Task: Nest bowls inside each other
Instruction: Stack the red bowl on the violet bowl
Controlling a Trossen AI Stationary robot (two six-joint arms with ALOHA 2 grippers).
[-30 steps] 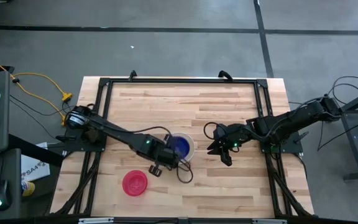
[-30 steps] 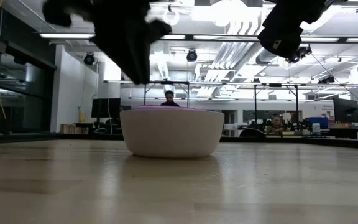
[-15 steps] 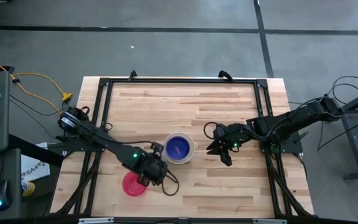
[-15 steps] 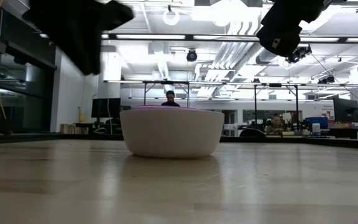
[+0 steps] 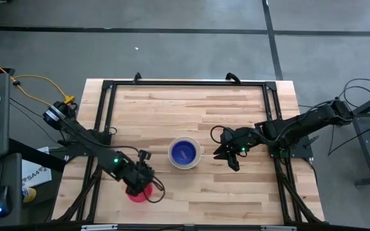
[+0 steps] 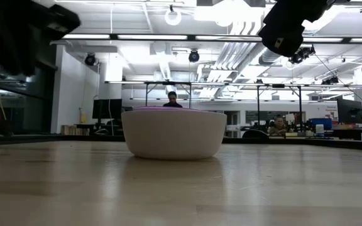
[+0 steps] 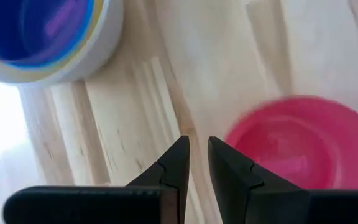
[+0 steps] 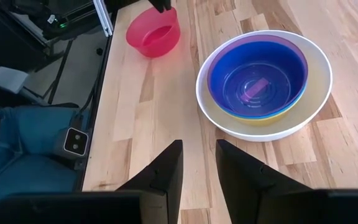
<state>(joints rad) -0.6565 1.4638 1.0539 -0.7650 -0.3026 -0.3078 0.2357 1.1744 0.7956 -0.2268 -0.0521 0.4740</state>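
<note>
Over the last second the left hand [image 5: 144, 181] has swung away from the stacked bowls toward the worktop's near-left part, and it now hangs over the red-pink bowl [image 5: 138, 190]; its fingers [image 7: 178, 163] stand nearly together with a thin gap, grasping nothing. The right hand [image 5: 226, 156] has not moved: it hovers just right of the stack, its fingers a little apart and empty. The white bowl [image 5: 184, 154] sits at the worktop's [image 5: 191, 109] middle with the yellow bowl [image 8: 266, 116], blue bowl [image 8: 257, 78] and purple bowl [image 8: 279, 41] nested in it; the purple shows only as a rim edge. The red-pink bowl stands alone, well apart from the stack and near the front edge. The far half of the worktop lies open. A black frame [image 5: 185, 83] runs along the worktop's edges, and a yellow cable [image 5: 40, 80] lies off its left side.
</note>
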